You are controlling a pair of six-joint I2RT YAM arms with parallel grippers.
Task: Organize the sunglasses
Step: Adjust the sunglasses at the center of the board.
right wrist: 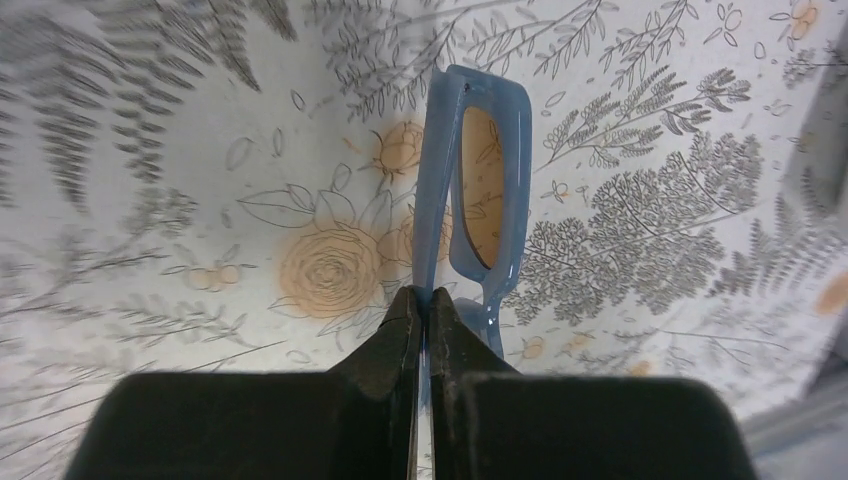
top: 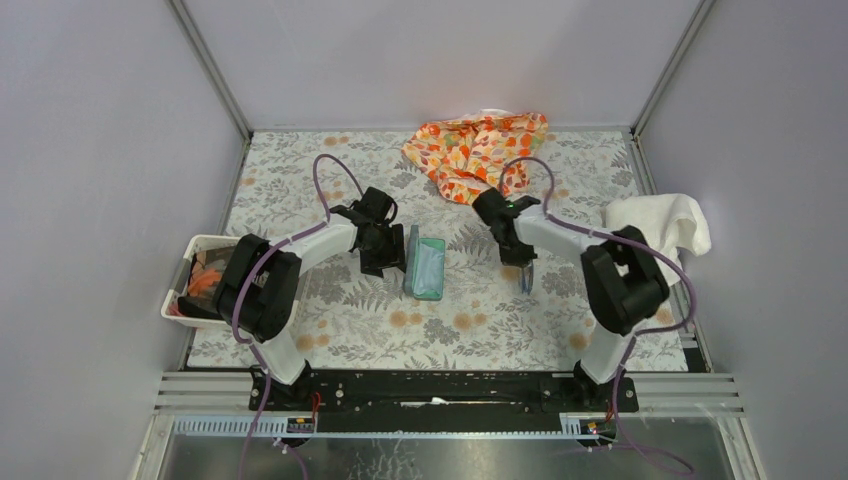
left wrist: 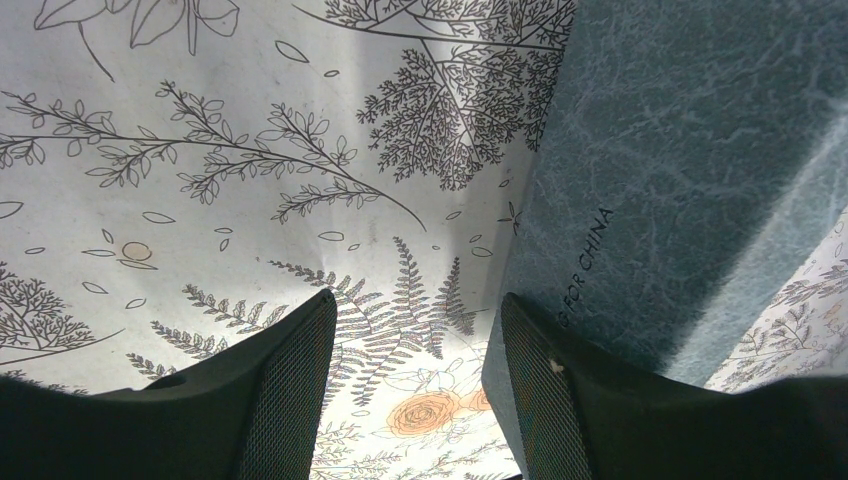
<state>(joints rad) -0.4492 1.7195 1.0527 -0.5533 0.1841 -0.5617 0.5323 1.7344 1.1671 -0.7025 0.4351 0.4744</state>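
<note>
Covering the bench was a pale cloth printed with grey ferns and peach roses, with plain grey walls on three sides. The right hand was pressed together, pinching the blue plastic-framed sunglasses with brownish lenses by the middle of the frame. Their long axis ran straight out in line with the fingers, one end pointing away from the hand, right of the open dark grey rectangular case with teal lining. Frame was glossy with rounded corners; case shell was leather-grained. Left hand was spread, one finger at the case's outer wall.
</note>
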